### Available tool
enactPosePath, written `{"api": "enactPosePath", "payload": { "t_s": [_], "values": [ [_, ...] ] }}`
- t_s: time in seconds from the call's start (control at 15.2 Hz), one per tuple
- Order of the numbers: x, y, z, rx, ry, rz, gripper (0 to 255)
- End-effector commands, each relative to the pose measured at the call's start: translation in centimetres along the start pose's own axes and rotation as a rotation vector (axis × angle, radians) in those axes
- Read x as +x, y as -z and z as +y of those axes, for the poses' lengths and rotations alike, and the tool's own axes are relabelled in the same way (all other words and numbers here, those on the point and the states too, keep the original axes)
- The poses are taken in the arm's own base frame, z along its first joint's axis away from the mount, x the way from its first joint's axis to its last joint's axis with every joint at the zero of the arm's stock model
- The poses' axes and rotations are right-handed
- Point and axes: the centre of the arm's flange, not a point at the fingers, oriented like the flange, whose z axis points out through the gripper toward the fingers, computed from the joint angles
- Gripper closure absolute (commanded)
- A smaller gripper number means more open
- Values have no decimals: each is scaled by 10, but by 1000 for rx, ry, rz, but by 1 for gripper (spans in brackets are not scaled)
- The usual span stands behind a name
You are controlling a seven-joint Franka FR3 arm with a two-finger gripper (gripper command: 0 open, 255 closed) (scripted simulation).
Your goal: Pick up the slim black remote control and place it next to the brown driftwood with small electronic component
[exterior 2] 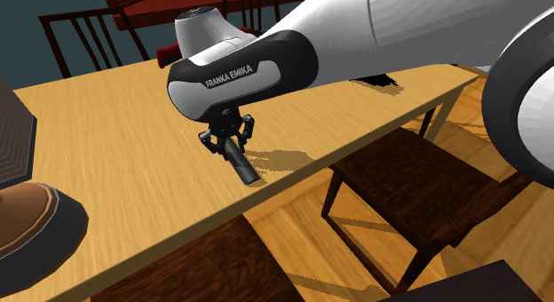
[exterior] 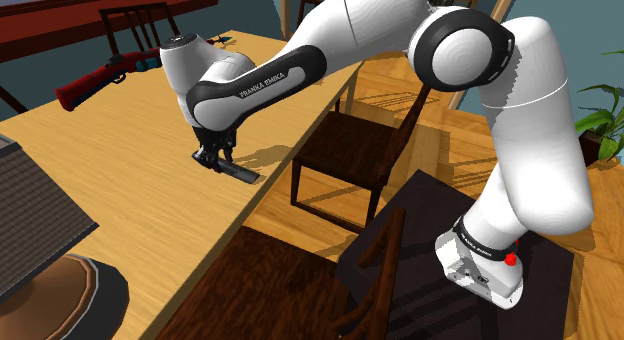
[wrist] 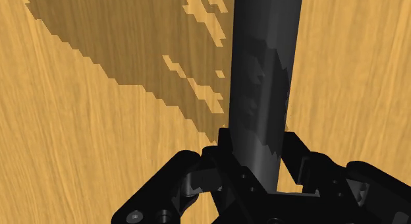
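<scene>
Honey-coloured wooden table (exterior: 110, 158), close to its long edge: my arm's black gripper (exterior 2: 229, 137) is clamped on one end of the slim black remote (exterior 2: 242, 166), with a finger pressed to each long side, as I see in the wrist view. The remote's free end points toward the table edge, where a dark wooden chair (exterior: 345, 153) stands. I cannot tell whether the remote is clear of the wood. A long red and brown object (exterior: 95, 78) lies well apart, at the table's far end.
</scene>
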Motion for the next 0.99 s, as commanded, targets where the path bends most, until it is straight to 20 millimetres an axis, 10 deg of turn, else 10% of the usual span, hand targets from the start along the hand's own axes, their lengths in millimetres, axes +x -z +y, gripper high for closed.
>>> {"api": "enactPosePath", "payload": {
  "t_s": [0.0, 0.92],
  "values": [
    [0, -2, 2, -2, -2, -3, 255],
    [1, 45, 6, -2, -2, -3, 255]
  ]
}}
